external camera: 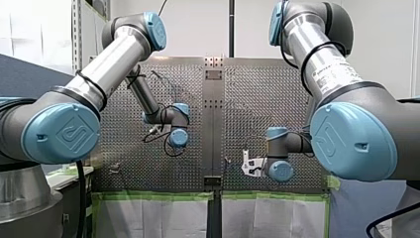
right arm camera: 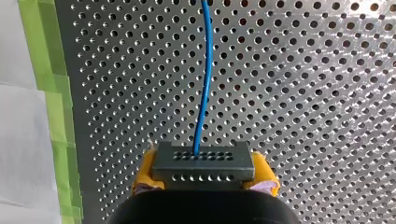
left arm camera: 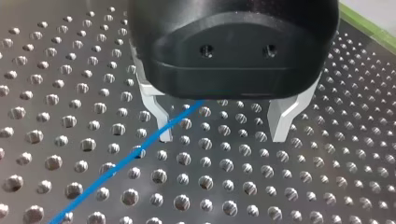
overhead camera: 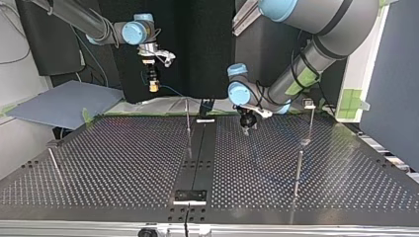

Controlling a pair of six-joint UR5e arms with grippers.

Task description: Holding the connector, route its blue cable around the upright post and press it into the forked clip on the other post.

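In the right wrist view my right gripper (right arm camera: 203, 179) has its yellow pads (right arm camera: 144, 175) shut on a grey connector (right arm camera: 201, 161). The blue cable (right arm camera: 205, 70) runs out of it over the perforated table. In the top view this gripper (overhead camera: 153, 85) hangs high above the table's far left edge. My left gripper (left arm camera: 223, 133) is black with metal fingers (left arm camera: 285, 116). It stands open just above the table, and the blue cable (left arm camera: 121, 161) passes by one finger without being gripped. In the top view it (overhead camera: 246, 126) is right of a thin upright post (overhead camera: 188, 121). A post with a small head (overhead camera: 310, 116) stands further right.
Another slim post (overhead camera: 298, 173) rises at the top view's right and a leaning rod (overhead camera: 55, 165) at its left. A black centre strip (overhead camera: 197, 153) runs down the table, with a black fixture (overhead camera: 205, 105) at its far end. Green tape (right arm camera: 56, 102) edges the table.
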